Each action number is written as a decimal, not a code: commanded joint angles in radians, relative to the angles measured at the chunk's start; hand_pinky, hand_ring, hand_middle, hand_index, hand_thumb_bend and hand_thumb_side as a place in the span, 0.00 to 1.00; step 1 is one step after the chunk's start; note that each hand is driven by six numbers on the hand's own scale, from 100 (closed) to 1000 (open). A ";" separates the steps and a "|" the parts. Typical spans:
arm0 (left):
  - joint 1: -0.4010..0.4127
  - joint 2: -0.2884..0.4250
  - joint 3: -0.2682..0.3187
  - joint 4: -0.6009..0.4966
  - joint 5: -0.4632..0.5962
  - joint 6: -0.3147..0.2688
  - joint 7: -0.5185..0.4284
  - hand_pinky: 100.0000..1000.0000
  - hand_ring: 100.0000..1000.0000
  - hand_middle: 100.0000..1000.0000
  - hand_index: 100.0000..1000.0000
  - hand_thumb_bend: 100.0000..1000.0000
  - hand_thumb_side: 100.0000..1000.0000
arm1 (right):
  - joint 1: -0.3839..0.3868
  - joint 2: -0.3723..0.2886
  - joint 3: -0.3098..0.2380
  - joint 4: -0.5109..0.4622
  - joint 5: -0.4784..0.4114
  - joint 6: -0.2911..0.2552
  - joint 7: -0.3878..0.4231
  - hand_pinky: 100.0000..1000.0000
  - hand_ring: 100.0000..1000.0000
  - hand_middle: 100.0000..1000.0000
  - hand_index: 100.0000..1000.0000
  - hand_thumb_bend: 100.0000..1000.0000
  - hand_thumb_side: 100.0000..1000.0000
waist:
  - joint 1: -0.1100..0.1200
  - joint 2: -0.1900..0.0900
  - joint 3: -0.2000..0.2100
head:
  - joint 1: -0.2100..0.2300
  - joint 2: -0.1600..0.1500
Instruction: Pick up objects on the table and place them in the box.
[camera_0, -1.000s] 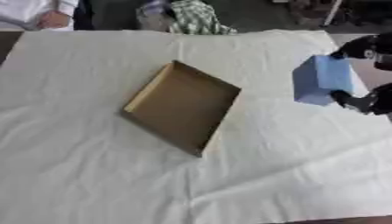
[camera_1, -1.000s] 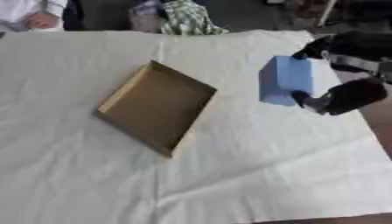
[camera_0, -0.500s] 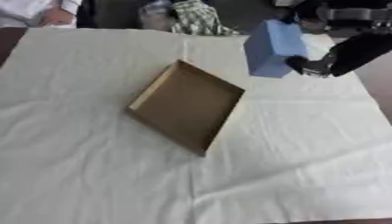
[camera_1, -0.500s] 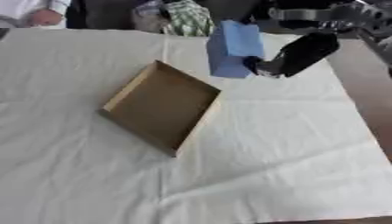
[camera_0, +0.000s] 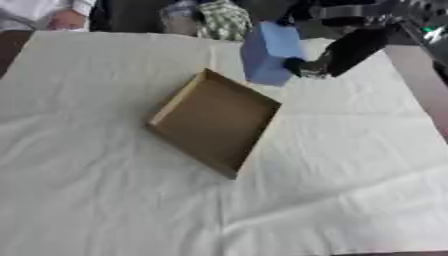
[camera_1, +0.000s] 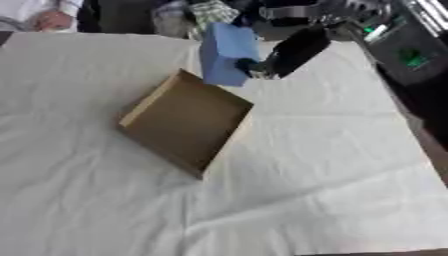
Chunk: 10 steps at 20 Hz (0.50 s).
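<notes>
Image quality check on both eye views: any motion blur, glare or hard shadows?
Left eye view: soft all over, the blue block and right robot hand smeared, edges unclear. Cardboard box casts only a faint shadow on the white cloth; lighting even, no glare. Right eye view: same softness; green indicator lights glow at upper right.

My black hand (camera_0: 343, 50) looks matt, the blue block (camera_0: 268, 52) smooth, the box (camera_0: 214, 121) brown cardboard, the cloth (camera_0: 350, 165) creased white fabric.
</notes>
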 joint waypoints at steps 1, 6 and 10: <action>-0.017 0.004 -0.002 -0.014 0.008 -0.002 -0.005 0.59 0.89 0.59 0.61 0.27 0.50 | -0.031 0.024 0.007 0.043 0.032 -0.017 0.001 0.88 0.89 0.77 0.83 0.00 0.68 | 0.004 -0.013 0.005 | -0.016 -0.001; -0.023 -0.002 -0.004 -0.014 0.013 -0.003 -0.009 0.59 0.89 0.59 0.61 0.27 0.50 | -0.046 0.071 0.032 0.095 0.104 -0.041 -0.007 0.88 0.90 0.78 0.83 0.00 0.70 | 0.002 -0.008 0.014 | -0.033 0.000; -0.033 -0.008 -0.007 -0.014 0.018 -0.006 -0.012 0.59 0.89 0.59 0.61 0.28 0.50 | -0.055 0.122 0.048 0.158 0.141 -0.051 -0.019 0.88 0.89 0.77 0.83 0.00 0.72 | 0.004 -0.004 0.026 | -0.045 0.000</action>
